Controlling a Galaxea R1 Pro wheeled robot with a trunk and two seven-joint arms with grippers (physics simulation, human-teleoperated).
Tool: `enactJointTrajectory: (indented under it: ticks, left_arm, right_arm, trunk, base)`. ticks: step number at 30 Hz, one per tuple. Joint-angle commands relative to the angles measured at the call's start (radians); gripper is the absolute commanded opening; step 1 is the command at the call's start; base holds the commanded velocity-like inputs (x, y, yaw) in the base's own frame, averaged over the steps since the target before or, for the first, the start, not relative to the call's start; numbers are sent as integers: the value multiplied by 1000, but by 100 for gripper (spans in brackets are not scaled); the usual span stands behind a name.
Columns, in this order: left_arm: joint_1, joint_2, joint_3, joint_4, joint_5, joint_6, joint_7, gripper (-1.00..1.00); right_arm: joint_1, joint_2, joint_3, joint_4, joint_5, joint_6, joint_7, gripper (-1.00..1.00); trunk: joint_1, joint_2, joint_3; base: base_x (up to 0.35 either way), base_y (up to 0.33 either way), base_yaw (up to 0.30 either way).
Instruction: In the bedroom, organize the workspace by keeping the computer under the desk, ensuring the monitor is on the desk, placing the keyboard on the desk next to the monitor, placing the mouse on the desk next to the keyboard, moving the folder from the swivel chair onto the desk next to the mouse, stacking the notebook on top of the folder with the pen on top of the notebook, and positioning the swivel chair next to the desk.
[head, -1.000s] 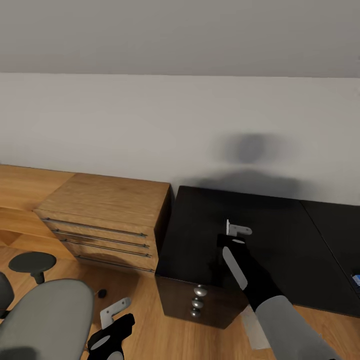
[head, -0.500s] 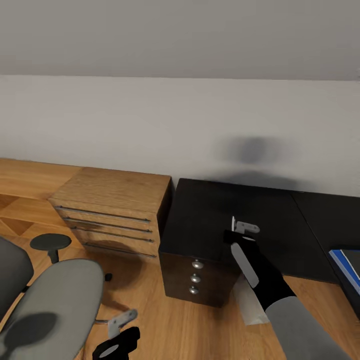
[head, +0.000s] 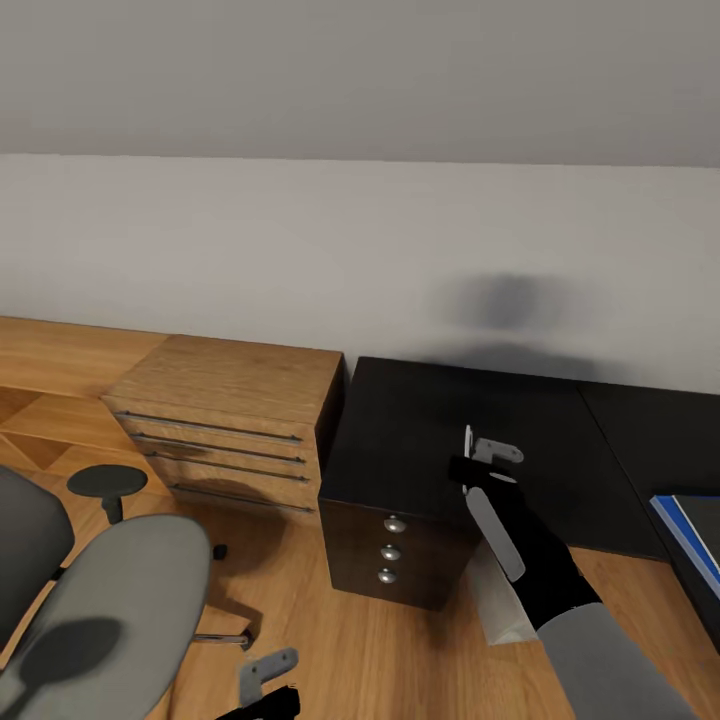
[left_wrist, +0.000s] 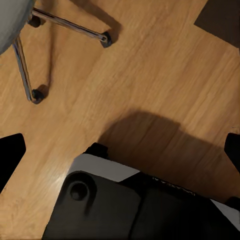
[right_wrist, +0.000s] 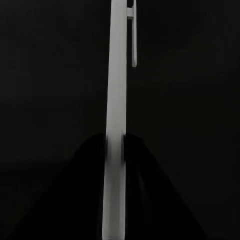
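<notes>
Where desk (head: 420, 430) lies, pen (right_wrist: 116, 125) clamped

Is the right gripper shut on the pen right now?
Shut on the pen: the right wrist view shows its white shaft pinched between the dark fingers. The right gripper is above the desk.

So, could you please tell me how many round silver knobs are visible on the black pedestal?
3, in a vertical column on the front of the desk pedestal: top knob, middle knob, bottom knob. None appears hidden.
</notes>
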Motion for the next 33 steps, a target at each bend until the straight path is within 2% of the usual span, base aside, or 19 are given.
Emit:
enactJointTrajectory:
  ticks: [1, 6, 8, 19, 24, 25, 26, 31, 33]
  left_arm:
    - [-1, -1, -56, 95, 0, -5, 6, 100]
    - [-1, -2, -92, 166, 0, -75, 3, 100]
    - [-1, 1, -122, 193, -1, -144, 3, 100]
    - [-1, 6, -128, 203, -4, -172, 4, 100]
    - [-1, 8, -126, 203, -4, -173, 4, 100]
    - [-1, 8, -125, 203, -4, -173, 4, 100]
    - [-1, 8, -125, 203, -5, -174, 4, 100]
    - [-1, 10, -120, 204, -4, -175, 4, 100]
    - [-1, 11, -115, 204, -5, -175, 4, 100]
  right_arm:
    - [40, -1, 3, -68, -9, 2, -11, -100]
    - [47, -1, 3, -81, -9, 2, -13, -100]
    - [48, -1, 3, -83, -9, 2, -13, -100]
    - [49, -5, 2, -86, -9, 2, -13, -100]
    - [49, -29, -6, -85, -9, 2, -12, -100]
    - [49, -33, -17, -86, -10, 3, -12, -100]
    - [49, -41, -54, -86, -10, 4, -11, -100]
    - [49, -48, -96, -86, -11, 5, -9, -100]
    - [49, -65, -111, -86, -11, 4, -8, -100]
  trunk:
    - [0, -1, -1]
    - [0, -1, -1]
    - [0, -1, -1]
    - [0, -1, 0]
    - [0, -1, 3]
    - [0, -1, 4]
    - [0, -1, 4]
    - [0, -1, 6]
    - [0, -1, 7]
  base:
    - [0, 0, 0]
    - [0, 0, 0]
    - [0, 0, 0]
    - [0, 0, -50]
    - [0, -56, -235]
    - [0, -191, -251]
    - [0, -263, -260]
    - [0, -285, -267]
    - [0, -143, -275]
